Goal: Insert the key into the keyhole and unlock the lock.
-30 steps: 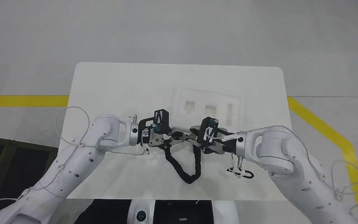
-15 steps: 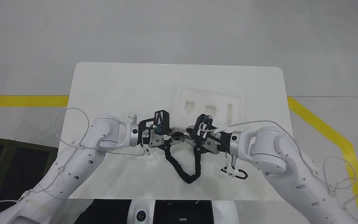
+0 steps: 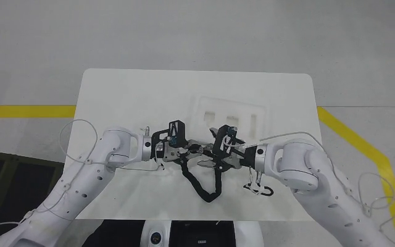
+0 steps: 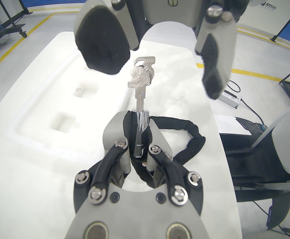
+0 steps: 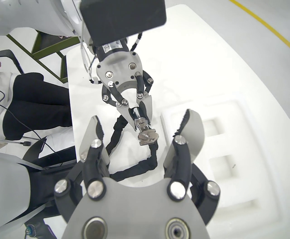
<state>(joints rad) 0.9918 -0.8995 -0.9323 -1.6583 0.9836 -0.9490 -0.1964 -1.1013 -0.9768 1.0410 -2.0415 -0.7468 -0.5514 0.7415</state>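
Now, with the key [image 4: 141,74] seated in the lock cylinder [image 4: 141,126] clamped by the left gripper [image 4: 139,120] over the middle of the table [image 3: 123,99], the spread right gripper [image 4: 158,78] should pinch its head squarely.

A short line of dark capital letters, with a small mark before it, stands on a white board [image 4: 262,8] in the room beyond the table [image 4: 204,68]. A small white label [image 5: 110,46] with a square code and print too tiny to read sits on the black wrist [image 5: 123,44], at nine o'clock of the left gripper [image 3: 188,150] in the top view.
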